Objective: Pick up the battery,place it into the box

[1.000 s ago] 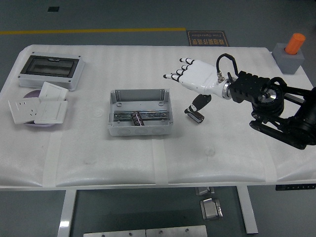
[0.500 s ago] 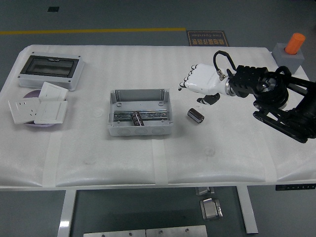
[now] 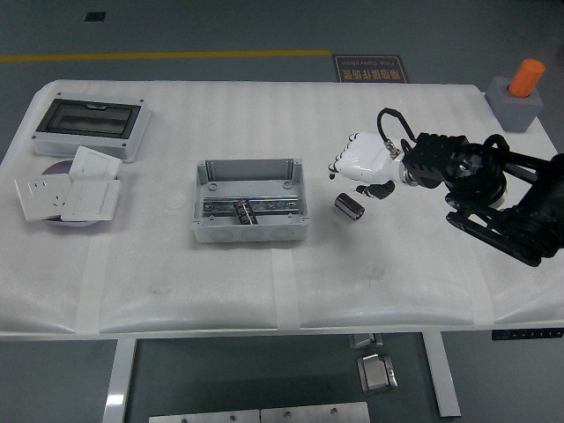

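Note:
A small dark cylindrical battery (image 3: 349, 206) lies on the white table, right of the box. The grey open box (image 3: 250, 201) stands mid-table and holds another dark battery (image 3: 244, 212) inside. My right hand (image 3: 355, 164), white with black fingertips, hovers just above and behind the loose battery, fingers pointing down and loosely spread, holding nothing. The thumb reaches toward the battery without touching it. The left arm is out of view.
A grey enclosure with a clear lid (image 3: 92, 126) sits at the back left. White wall sockets (image 3: 68, 194) lie on a purple disc at the left. A grey block with an orange cylinder (image 3: 520, 95) stands at the back right corner.
My right hand has swung from flat with fingers spread leftward to fingers pointing down, and drawn back right and lower, close above the loose battery. The battery stayed put.

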